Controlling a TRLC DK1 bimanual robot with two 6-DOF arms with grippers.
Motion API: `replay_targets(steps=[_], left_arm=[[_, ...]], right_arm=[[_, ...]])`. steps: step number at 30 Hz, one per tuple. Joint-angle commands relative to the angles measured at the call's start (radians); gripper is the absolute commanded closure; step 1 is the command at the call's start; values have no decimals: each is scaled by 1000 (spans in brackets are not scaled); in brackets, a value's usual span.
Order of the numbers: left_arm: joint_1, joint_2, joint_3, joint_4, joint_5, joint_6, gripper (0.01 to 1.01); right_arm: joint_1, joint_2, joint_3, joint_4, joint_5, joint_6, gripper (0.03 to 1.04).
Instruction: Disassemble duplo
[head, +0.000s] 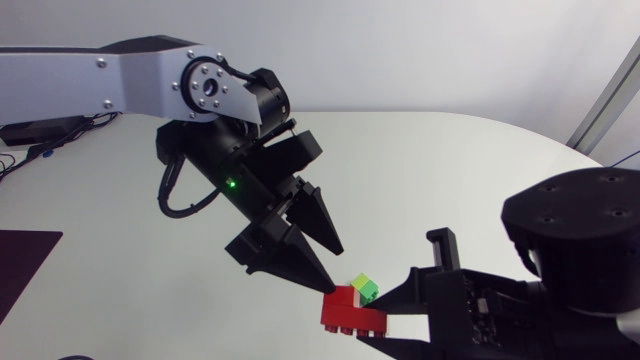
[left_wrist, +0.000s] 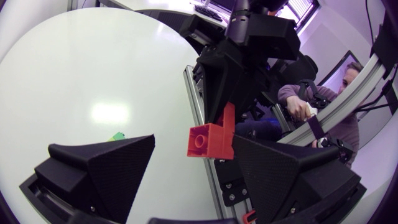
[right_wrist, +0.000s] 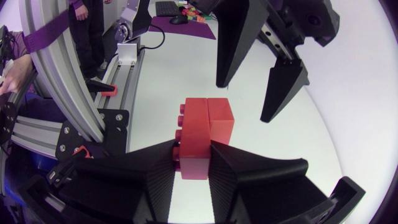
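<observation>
- Head view: the left pincer (head: 333, 270) slants down from the view's left with its fingers spread, released. Its lower fingertip sits right at the top of the red duplo (head: 350, 312); contact cannot be confirmed.
- Head view: the right pincer (head: 385, 318) comes in from the right at the lower edge and is clenched on the red duplo from two sides.
- Head view: a green brick (head: 366, 288) shows just behind the red duplo, over the white desk (head: 450, 170).
- Left wrist view: the red duplo (left_wrist: 208, 138) stands between the spread fingers of the left pincer (left_wrist: 194, 142), with its hollow underside facing the camera. The right pincer (left_wrist: 225, 115) grips it from the far side.
- Left wrist view: the green brick (left_wrist: 117, 135) lies on the desk (left_wrist: 93, 62), partly hidden behind one finger.
- Right wrist view: the right pincer (right_wrist: 193, 155) is clenched on the red duplo (right_wrist: 211, 124), studs to one side.
- Right wrist view: the left pincer (right_wrist: 244, 102) hangs ahead of the duplo, fingers apart.
</observation>
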Motion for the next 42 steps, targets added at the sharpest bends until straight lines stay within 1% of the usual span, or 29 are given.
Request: replay_targets(steps=[1,3,4,7,11,17,19,21,22,25,27,32,34,42], left_arm=[[-11,44,40,-38,35,71,223],[-12,56,46,-44,53,73,225],[-15,60,49,-48,58,79,257],[-20,75,77,-87,79,110,308],[-35,102,112,-173,90,183,380],[-41,130,147,-282,99,285,387],[-41,150,164,-294,99,291,387],[-40,170,189,-320,99,309,387],[-40,182,207,-343,99,323,387],[-43,222,256,-407,99,374,434],[-41,259,296,-467,99,418,439],[-48,285,327,-469,101,413,443],[-48,290,336,-469,101,409,474],[-43,288,328,-478,101,403,487]], right_arm=[[24,-13,27,-4,27,20,900],[46,-15,25,1,57,20,897],[55,-15,22,7,76,20,897],[60,-15,17,19,91,0,897],[61,-16,21,37,108,-36,895],[67,-41,17,51,136,-96,893],[100,-39,17,57,177,-108,893],[117,-33,17,63,188,-111,892],[129,-27,16,71,202,-112,892],[189,-16,4,97,267,-119,892],[202,-13,-1,109,287,-126,892],[209,-4,-19,126,309,-169,890],[207,-7,-30,128,314,-181,890],[209,-47,-61,120,360,-231,890]])
